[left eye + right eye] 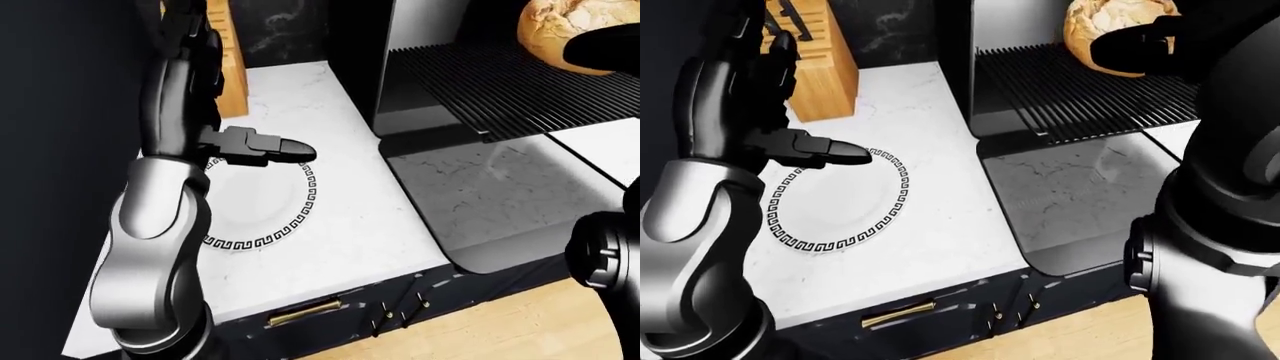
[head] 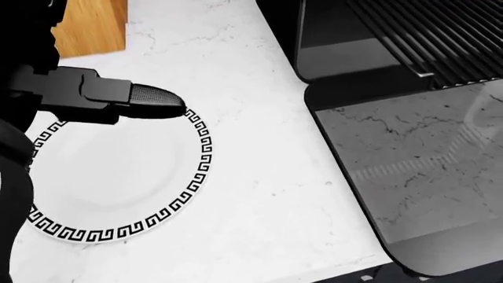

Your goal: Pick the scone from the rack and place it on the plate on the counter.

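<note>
Right-eye view: your black right hand is reaching against the golden-brown crusty scone sitting on the dark ribbed rack; its grip is impossible to judge. Your left hand is hovering spread-fingered over the white key-patterned plate.

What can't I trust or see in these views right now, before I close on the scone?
- Right hand: right-eye view shows only a dark mass against the scone; finger closure cannot be told.
- Scone: cut off by the top edge in both eye views; absent from the head view.
- Plate: its left rim is hidden by the left hand and arm.
- Rack: its right end runs out of view.
</note>
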Motion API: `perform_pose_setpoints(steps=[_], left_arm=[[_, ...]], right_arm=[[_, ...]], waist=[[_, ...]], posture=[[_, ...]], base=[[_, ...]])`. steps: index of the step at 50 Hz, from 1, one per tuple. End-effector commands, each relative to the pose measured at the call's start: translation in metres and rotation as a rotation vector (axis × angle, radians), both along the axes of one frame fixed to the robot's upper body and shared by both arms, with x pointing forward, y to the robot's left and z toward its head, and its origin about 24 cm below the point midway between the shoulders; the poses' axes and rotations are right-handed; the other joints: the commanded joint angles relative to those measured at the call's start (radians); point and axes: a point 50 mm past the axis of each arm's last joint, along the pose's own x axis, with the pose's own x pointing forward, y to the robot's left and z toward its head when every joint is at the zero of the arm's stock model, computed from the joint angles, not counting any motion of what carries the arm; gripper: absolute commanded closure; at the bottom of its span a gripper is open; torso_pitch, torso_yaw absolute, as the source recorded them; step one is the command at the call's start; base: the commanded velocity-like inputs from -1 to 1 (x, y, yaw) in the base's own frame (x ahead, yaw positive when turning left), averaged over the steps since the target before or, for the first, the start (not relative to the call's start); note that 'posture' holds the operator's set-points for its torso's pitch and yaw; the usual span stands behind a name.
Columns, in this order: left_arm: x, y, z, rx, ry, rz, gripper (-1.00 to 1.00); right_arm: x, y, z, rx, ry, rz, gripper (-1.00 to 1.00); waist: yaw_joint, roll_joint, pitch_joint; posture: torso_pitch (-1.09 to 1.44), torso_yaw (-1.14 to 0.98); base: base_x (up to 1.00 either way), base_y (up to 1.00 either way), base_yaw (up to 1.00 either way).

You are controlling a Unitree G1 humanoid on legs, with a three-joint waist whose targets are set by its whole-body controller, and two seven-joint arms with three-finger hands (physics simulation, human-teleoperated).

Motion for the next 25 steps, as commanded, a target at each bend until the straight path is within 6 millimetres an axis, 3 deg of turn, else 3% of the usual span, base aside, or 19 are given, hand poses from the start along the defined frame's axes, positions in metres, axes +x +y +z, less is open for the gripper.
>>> perform_pose_setpoints(steps=[1, 11, 25], left_arm=[[-0.006, -0.001, 0.011, -0.001, -0.071, -0.004, -1.0], [-0.004, -0.002, 0.011, 0.003, -0.068, -0.002, -1.0], [-0.004, -0.001, 0.011, 0.012, -0.068, 0.004, -1.0]], right_arm=[[-0.007, -0.003, 0.006, -0.002, -0.028, -0.047, 1.0], [-0.008, 0.015, 0.008, 0.049, -0.063, 0.098, 1.0], [-0.012, 0.035, 0.015, -0.013, -0.06, 0.224, 1.0]], waist=[[0.001, 0.0, -0.019], [0.0, 0.006, -0.023], [0.0, 0.007, -0.021]], posture=[[0.0, 0.0], [0.0, 0.0], [0.0, 0.0]], base=[[0.0, 0.0, 0.0], [0.0, 0.0, 0.0], [0.0, 0.0, 0.0]])
